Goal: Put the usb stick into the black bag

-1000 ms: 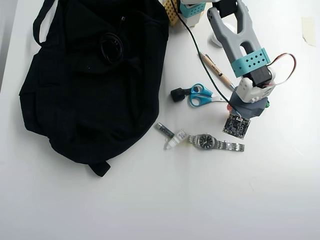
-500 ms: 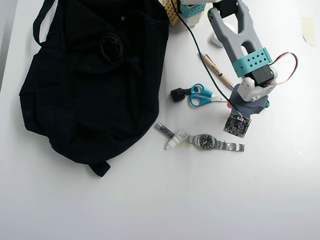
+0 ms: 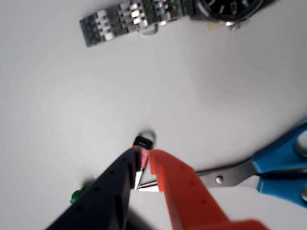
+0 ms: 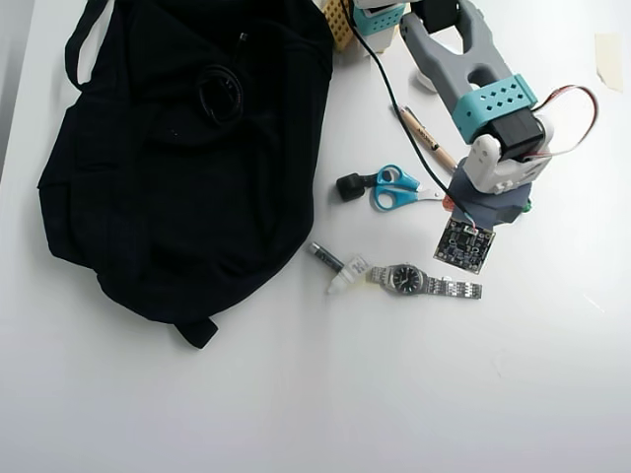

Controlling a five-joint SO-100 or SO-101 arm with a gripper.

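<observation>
In the wrist view my gripper (image 3: 143, 154), with one dark blue finger (image 3: 112, 184) and one orange finger (image 3: 175, 184), is nearly shut above the usb stick (image 3: 142, 162). The stick is tiny, with a red body, a white tip pointing towards the camera and a black end with a small ring past the fingertips. In the overhead view the arm (image 4: 498, 138) reaches down right of the scissors, and its wrist hides the fingers and the stick. The black bag (image 4: 187, 148), a large fabric backpack with a coiled loop, lies at the far left, well away from the gripper.
Blue-handled scissors (image 3: 280, 165) (image 4: 394, 187) lie with their tips right beside my fingers. A metal wristwatch (image 3: 129, 19) (image 4: 426, 283) lies beyond. A black block (image 4: 350, 185), a grey-and-white capped stick (image 4: 340, 268) and a pen (image 4: 429, 138) lie between arm and bag.
</observation>
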